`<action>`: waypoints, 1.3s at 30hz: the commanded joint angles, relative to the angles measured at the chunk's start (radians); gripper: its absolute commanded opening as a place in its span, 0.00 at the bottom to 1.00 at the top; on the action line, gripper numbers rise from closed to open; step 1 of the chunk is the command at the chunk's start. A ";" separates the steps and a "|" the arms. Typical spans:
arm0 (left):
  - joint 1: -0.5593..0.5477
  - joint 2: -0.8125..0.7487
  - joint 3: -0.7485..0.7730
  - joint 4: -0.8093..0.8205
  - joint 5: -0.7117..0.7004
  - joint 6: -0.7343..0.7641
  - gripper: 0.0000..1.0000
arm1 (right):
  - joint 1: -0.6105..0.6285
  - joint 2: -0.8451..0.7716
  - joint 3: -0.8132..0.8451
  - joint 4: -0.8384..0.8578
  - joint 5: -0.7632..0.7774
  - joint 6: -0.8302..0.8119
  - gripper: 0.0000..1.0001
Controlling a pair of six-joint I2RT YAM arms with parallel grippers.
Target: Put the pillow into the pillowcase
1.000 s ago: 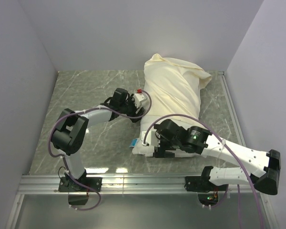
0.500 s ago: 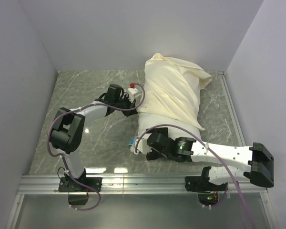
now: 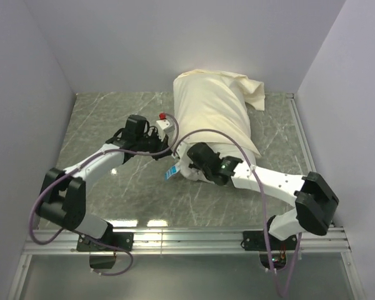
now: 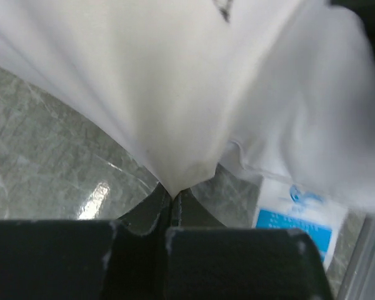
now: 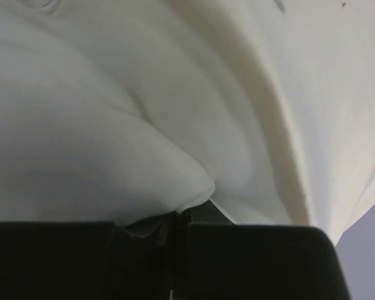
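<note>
Pillow lies far centre of table, nearly all inside pillowcase; only the near end pokes out white, blue label hanging at its left corner. Left gripper clamped tight on a pinch of the cream hem, cloth fanning up from the jaws. Right gripper also closed, on a pointed fold of whiter cloth, likely the pillow's near corner, though the wrist view is too close to be certain. Step in hand, by my reading: seat the last of the pillow. Best done by drawing the hem toward the bases while the right pushes the corner away, low and slow so thin cloth doesn't slip out. In the way: right arm's purple cable looping over the case, label could snag the hem, back wall close behind
</note>
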 commanded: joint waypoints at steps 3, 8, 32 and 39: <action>-0.010 -0.183 -0.039 -0.296 0.226 0.030 0.00 | -0.114 0.138 0.163 0.025 0.127 0.113 0.00; -0.029 -0.195 -0.027 -0.372 0.314 -0.007 0.00 | -0.126 0.221 0.289 -0.056 0.099 0.239 0.00; 0.256 -0.011 0.050 -0.278 0.171 -0.150 0.00 | -0.674 -0.524 0.074 -0.509 -0.822 -0.111 0.75; 0.204 0.023 0.096 -0.304 0.200 -0.184 0.00 | -0.255 -0.218 0.070 -0.233 -0.548 0.028 0.65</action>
